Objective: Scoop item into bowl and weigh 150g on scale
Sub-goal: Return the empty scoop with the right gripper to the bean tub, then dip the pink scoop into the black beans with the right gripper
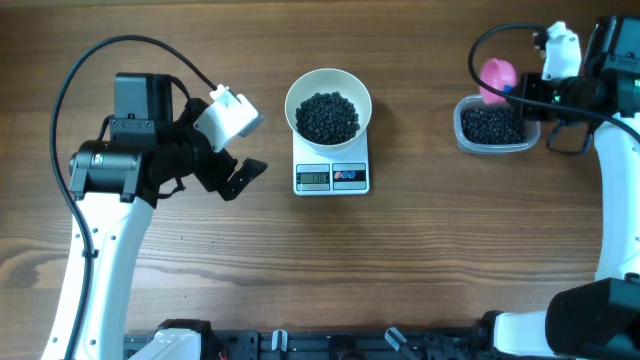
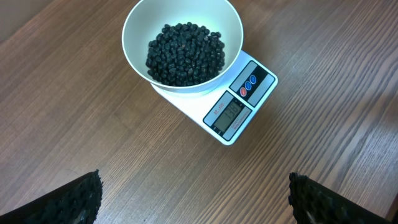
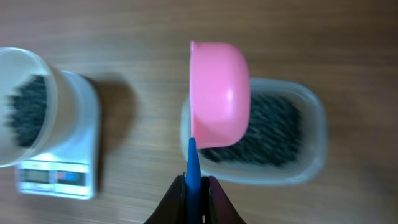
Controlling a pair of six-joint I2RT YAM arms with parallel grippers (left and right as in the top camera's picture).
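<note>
Overhead: left gripper (image 1: 238, 178) wide apart beside scale (image 1: 332, 178), bowl (image 1: 296, 95) of beans (image 1: 328, 117) on it. Left wrist: bowl ahead of gripper. Right wrist: right gripper (image 3: 194, 190) clamped on pink scoop (image 3: 219, 93) handle over tub (image 3: 314, 143); dip shallow, carry level.

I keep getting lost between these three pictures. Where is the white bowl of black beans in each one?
Overhead: the bowl is at top centre, sitting on the scale.
Left wrist: the bowl is at top centre, on the scale.
Right wrist: the bowl is at the left edge, blurred, left of the pink scoop.
Shared landmark: the scale, under the bowl in every view.
</note>
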